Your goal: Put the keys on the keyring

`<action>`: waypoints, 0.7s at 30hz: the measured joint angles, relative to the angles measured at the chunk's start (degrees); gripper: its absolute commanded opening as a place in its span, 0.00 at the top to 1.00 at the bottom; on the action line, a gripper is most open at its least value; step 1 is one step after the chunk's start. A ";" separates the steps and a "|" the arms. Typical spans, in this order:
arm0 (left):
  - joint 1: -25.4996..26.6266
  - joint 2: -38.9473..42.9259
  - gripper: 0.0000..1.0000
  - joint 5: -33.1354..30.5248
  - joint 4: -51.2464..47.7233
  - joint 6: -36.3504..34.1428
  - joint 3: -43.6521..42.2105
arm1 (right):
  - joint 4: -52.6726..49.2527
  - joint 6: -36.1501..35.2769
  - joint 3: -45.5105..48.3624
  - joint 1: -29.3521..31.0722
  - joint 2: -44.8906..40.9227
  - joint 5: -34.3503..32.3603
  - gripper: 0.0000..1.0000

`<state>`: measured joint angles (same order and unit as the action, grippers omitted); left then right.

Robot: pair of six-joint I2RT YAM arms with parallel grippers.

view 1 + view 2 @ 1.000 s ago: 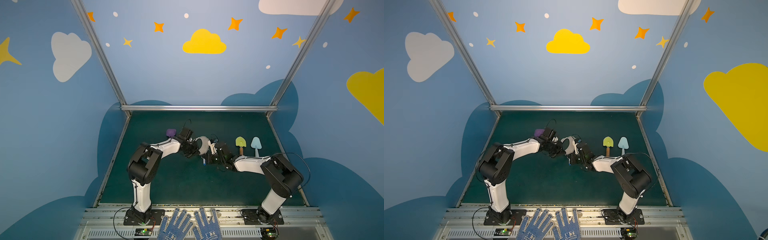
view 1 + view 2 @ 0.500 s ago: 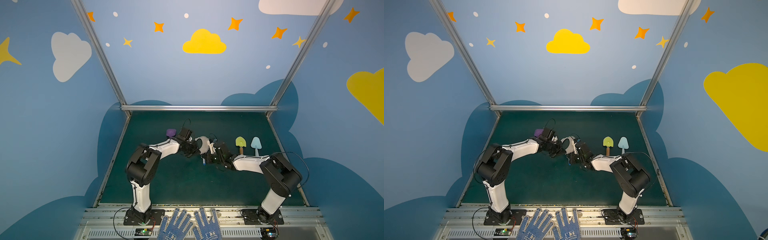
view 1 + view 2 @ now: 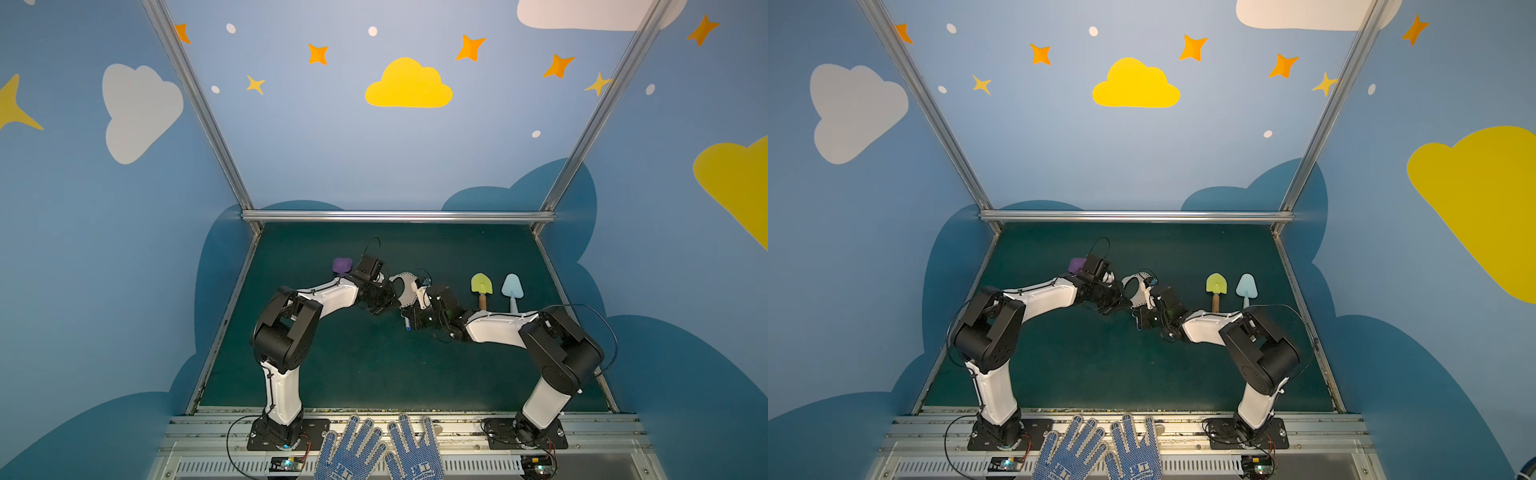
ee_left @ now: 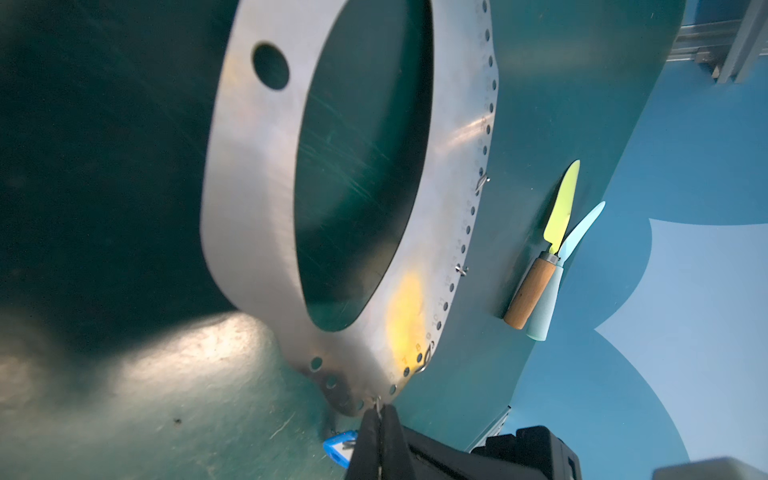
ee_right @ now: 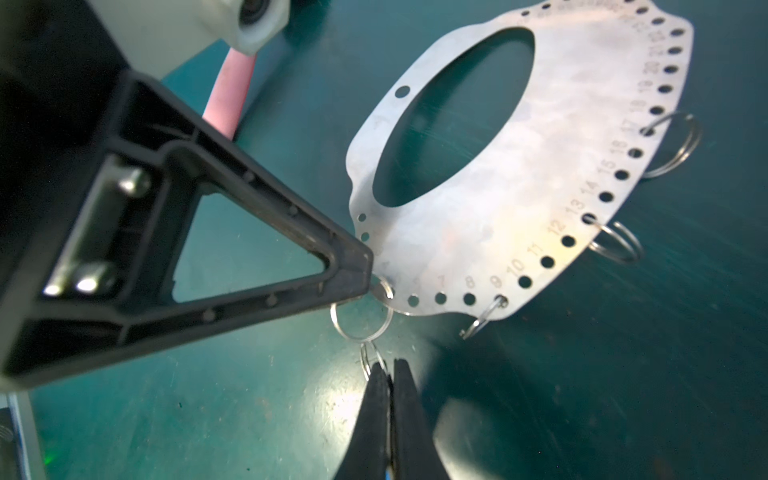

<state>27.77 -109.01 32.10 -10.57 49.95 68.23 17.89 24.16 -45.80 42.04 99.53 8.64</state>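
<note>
Bridging the gap between the two arms near the middle of the green mat (image 3: 353,365), the keyring (image 3: 411,293) is held tilted. Its long axis runs roughly from far to near in both top views, and its scalloped edge is turned toward the right arm. Numbers are engraved beside the edge holes, and 7 to 20 can be read in the right wrist view. The left gripper (image 5: 360,272) is seen closed on the plate's rim near the lowest-numbered holes. The right gripper (image 5: 390,374) is pinched tight on the small wire ring of the keys (image 3: 408,323), which is linked to a larger wire ring (image 5: 361,320) threaded through an edge hole. The blue tag is seen hanging below that gripper, long axis pointing down toward the mat; its label cannot be read.
</note>
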 measured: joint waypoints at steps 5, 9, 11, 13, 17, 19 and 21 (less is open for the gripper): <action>0.00 0.00 0.96 0.20 0.00 0.02 0.02 | 0.37 -0.66 0.07 0.28 0.00 -0.24 1.00; 0.00 0.00 0.96 0.28 0.00 0.00 0.02 | 0.79 -0.68 0.28 0.35 -0.02 -0.66 1.00; -0.02 0.00 0.96 0.44 0.02 0.00 0.02 | 1.03 -0.76 0.44 0.44 -0.09 -1.16 1.00; 0.00 0.00 0.96 0.63 0.02 0.00 0.02 | 1.53 -0.94 0.83 0.46 -0.31 -1.55 1.00; 0.00 0.00 0.96 0.87 0.00 0.02 0.02 | 2.05 -1.20 1.53 0.59 -0.96 -2.14 1.00; 0.00 0.00 0.96 0.94 -0.04 0.02 0.02 | 2.54 -1.44 1.90 0.61 -1.14 -2.34 1.00; 0.00 0.00 0.96 1.07 -0.07 0.02 0.02 | 2.93 -1.84 2.34 0.66 -1.51 -2.82 1.00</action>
<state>27.77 -109.01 33.17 -10.63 49.98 68.25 20.82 22.33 -43.46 42.70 98.02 5.82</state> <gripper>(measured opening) 0.047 0.055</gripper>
